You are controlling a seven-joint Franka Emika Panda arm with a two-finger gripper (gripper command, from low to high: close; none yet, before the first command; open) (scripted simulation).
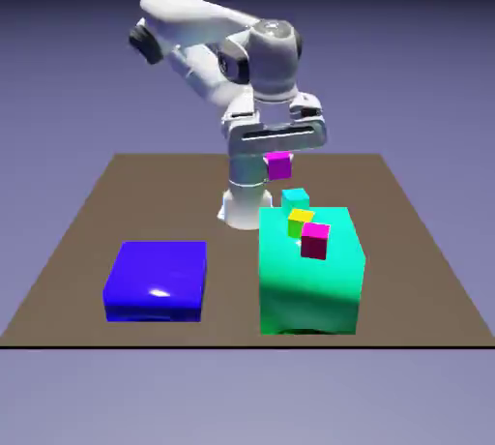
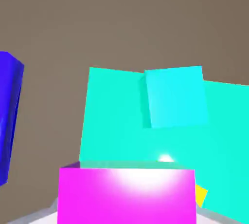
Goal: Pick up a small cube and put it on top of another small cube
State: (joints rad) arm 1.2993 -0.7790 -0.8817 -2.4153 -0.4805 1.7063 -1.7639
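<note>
- Two small magenta cubes: one (image 1: 278, 165) up in the air, the other (image 1: 315, 239) on the big teal block (image 1: 309, 283)
- One small teal cube (image 1: 296, 198)
- One small yellow-green cube (image 1: 300, 220) (partly hidden)
- One big teal block
- One blue slab (image 1: 158, 281)
- One table (image 1: 87, 211)

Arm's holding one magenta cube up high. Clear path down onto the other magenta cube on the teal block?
Probably yes. The pincer, shut on a magenta cube, hangs above the second magenta cube on the big teal block. Only the yellow-green cube sits close beside the target.
</note>
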